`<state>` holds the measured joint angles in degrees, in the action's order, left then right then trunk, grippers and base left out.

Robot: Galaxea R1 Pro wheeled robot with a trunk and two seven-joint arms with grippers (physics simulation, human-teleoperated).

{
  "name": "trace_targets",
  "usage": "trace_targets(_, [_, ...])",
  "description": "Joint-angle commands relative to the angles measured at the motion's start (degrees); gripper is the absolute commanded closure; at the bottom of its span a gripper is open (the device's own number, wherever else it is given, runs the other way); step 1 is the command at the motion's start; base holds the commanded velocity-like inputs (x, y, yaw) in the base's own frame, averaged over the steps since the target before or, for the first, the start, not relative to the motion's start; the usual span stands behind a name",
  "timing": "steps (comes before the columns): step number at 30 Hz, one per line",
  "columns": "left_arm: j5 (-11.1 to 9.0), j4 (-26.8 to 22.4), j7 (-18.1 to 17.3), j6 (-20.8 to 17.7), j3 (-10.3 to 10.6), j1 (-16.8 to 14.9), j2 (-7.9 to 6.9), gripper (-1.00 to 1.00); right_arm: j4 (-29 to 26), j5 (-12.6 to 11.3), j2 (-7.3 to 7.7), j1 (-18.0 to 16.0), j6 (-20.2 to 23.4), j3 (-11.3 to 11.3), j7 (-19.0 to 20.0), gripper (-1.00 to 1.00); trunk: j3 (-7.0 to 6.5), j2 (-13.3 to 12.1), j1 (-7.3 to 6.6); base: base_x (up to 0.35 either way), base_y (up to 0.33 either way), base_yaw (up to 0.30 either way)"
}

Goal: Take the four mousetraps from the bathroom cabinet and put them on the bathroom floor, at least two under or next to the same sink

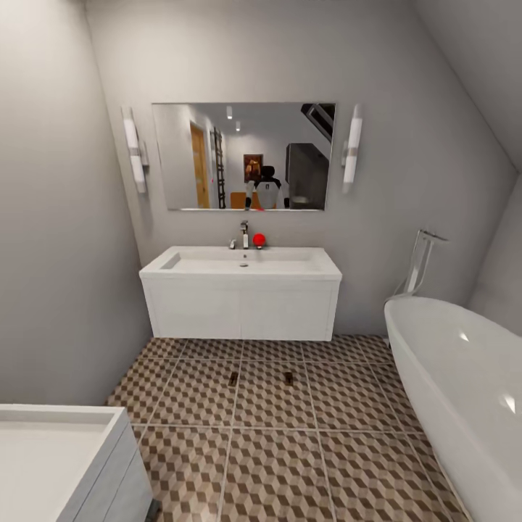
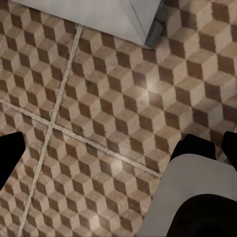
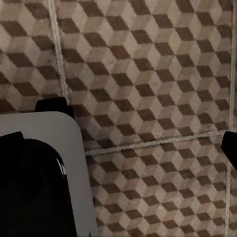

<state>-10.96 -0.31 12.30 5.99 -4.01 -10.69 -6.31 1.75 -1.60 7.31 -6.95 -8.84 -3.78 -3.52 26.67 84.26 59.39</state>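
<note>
Two small brown mousetraps lie on the cube-patterned bathroom floor (image 1: 275,464), one (image 1: 233,378) beside the other (image 1: 288,378), a short way in front of the white vanity. Above it sits the wide white sink (image 1: 243,262) with a chrome tap (image 1: 244,235). The other mousetraps and the wooden cabinet are out of view. In the left wrist view my left gripper (image 2: 119,149) hangs open over bare tiles, dark fingertips (image 2: 9,157) at the frame's edges. My right gripper (image 3: 121,144) is also open over tiles, one fingertip (image 3: 231,148) at the edge. Neither holds anything.
A big white oval bathtub (image 1: 464,391) fills the right side, with a tall floor tap (image 1: 420,261) behind it. A second white unit (image 1: 65,457) stands at the near left. A mirror (image 1: 243,156) hangs over the sink. My own grey and black base (image 2: 202,197) shows below both wrists.
</note>
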Motion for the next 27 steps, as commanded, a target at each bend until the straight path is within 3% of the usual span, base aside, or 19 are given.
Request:
trace_targets(1, [-0.11, 0.05, 0.0, 0.25, -0.38, -0.04, 0.0, -1.0, 0.19, -0.16, 0.0, -0.08, -0.41, -0.35, -0.01, -1.0, -0.13, -0.38, -0.23, 0.0, 0.0, 0.0])
trace_targets(12, [-0.11, 0.05, 0.0, 0.25, -0.38, -0.04, -0.01, -1.0, 0.19, -0.16, -0.01, -0.08, -0.42, -0.35, -0.16, -1.0, -2.1, -4.8, -2.65, 0.0, 0.0, 0.031])
trace_targets(27, [-0.11, 0.06, 0.0, 0.25, -0.38, -0.06, 0.06, -1.0, 0.19, -0.16, -0.02, -0.08, -0.43, -0.35, -0.17, -1.0, -4.79, -10.81, -5.94, 0.0, 0.0, 0.236])
